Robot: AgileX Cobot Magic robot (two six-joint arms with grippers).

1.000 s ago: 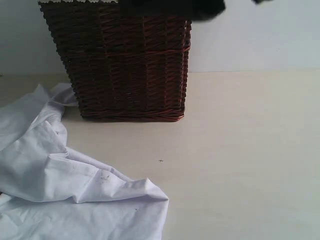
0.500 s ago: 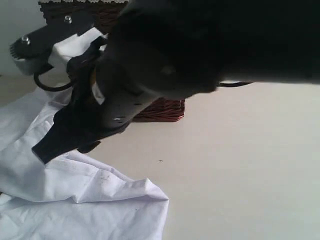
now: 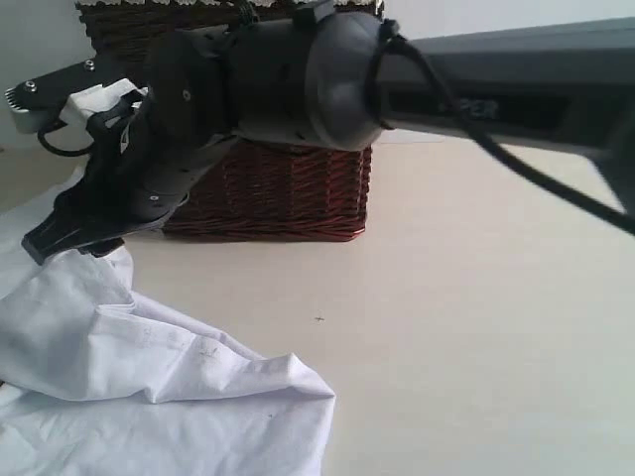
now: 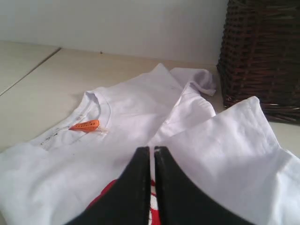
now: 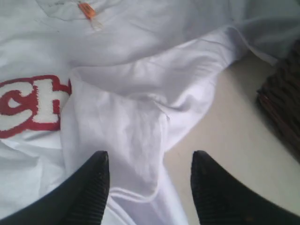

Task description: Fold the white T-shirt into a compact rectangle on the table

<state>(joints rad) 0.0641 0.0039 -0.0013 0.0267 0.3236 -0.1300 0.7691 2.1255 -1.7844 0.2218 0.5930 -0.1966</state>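
Observation:
The white T-shirt lies crumpled on the table at the lower left. My right arm reaches across from the right, and its gripper hangs at the shirt's far left edge. In the right wrist view that gripper is open over a folded hem of the shirt, beside the red-outlined lettering and the orange tag. My left gripper is shut with nothing in it, well above the table. The exterior view does not show it.
A dark brown wicker basket stands at the back, right behind the shirt and the right arm. It also shows in the wrist views, basket and basket. Bare table lies beside the hem.
The right arm swung into the exterior view from the top and came down to the left, onto the shirt's edge beside the basket. The shirt has not moved.

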